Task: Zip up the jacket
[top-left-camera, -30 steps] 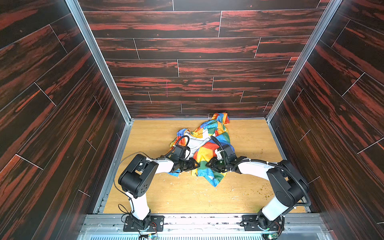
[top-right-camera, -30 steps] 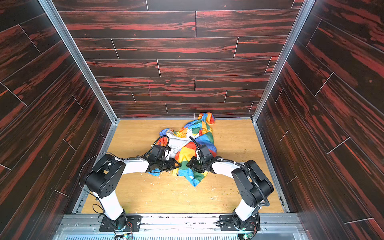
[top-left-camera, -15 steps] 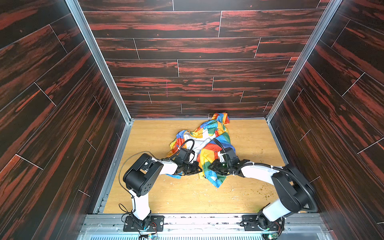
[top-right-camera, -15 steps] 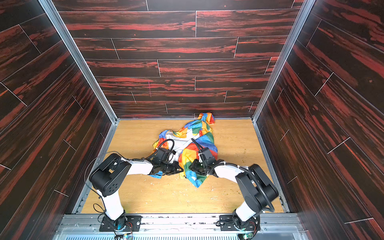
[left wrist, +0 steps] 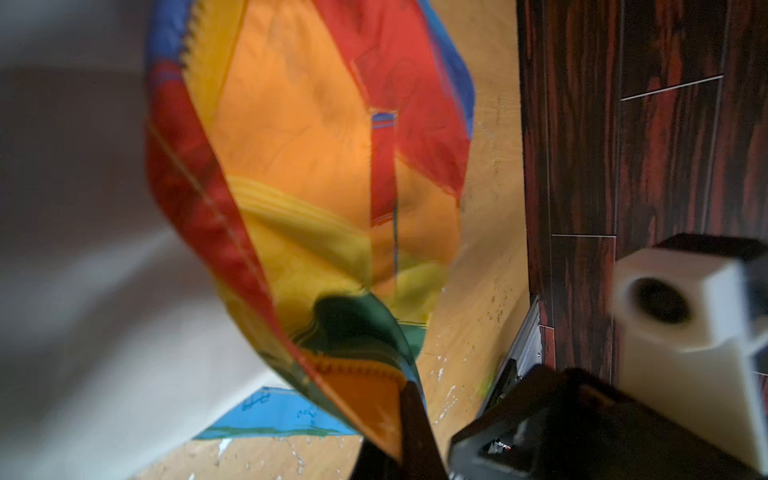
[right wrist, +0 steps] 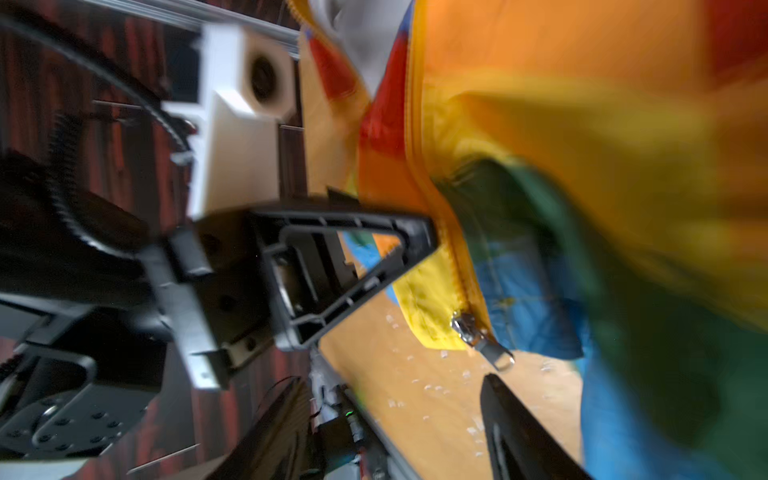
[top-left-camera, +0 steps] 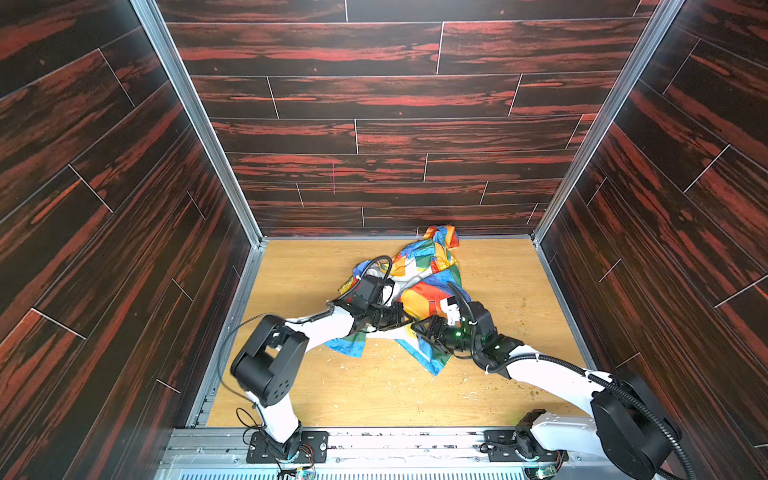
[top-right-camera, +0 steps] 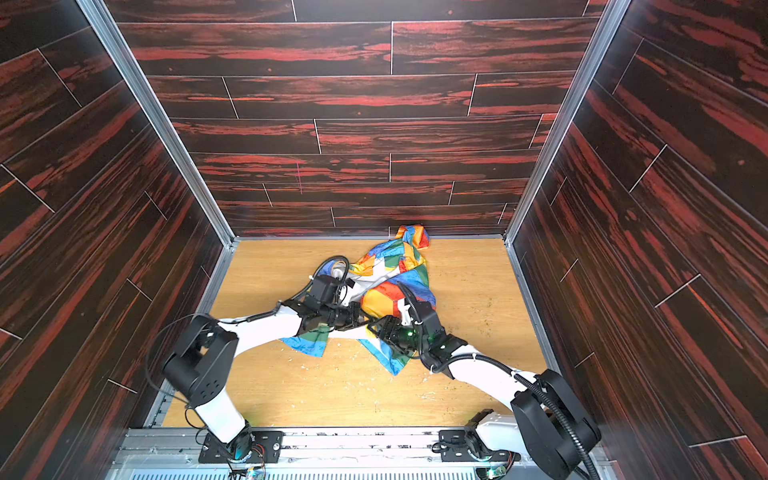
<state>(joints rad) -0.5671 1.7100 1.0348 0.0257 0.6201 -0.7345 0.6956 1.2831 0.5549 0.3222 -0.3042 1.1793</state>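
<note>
The jacket (top-left-camera: 428, 286) (top-right-camera: 395, 266) lies crumpled on the wooden floor in both top views, in coloured blocks with white lining showing. My left gripper (top-left-camera: 405, 320) (top-right-camera: 361, 318) is shut on an orange corner by the yellow zipper teeth (left wrist: 353, 368); in the left wrist view the left gripper (left wrist: 395, 449) pinches that fabric. My right gripper (top-left-camera: 422, 332) (top-right-camera: 376, 330) faces it, close by. In the right wrist view the right gripper (right wrist: 395, 399) stands open and holds nothing. The metal zipper slider (right wrist: 478, 336) hangs at the yellow hem, just beyond one fingertip (right wrist: 498, 399).
Dark red wood-panel walls (top-left-camera: 374, 124) close in the back and both sides. The floor (top-left-camera: 374, 395) carries small white flecks. A metal rail (top-left-camera: 374, 440) runs along the front. The left arm's gripper body (right wrist: 332, 257) fills part of the right wrist view.
My left gripper has shut on the jacket's zipper edge and shifted right. My right gripper has opened and risen, close to the left one.
</note>
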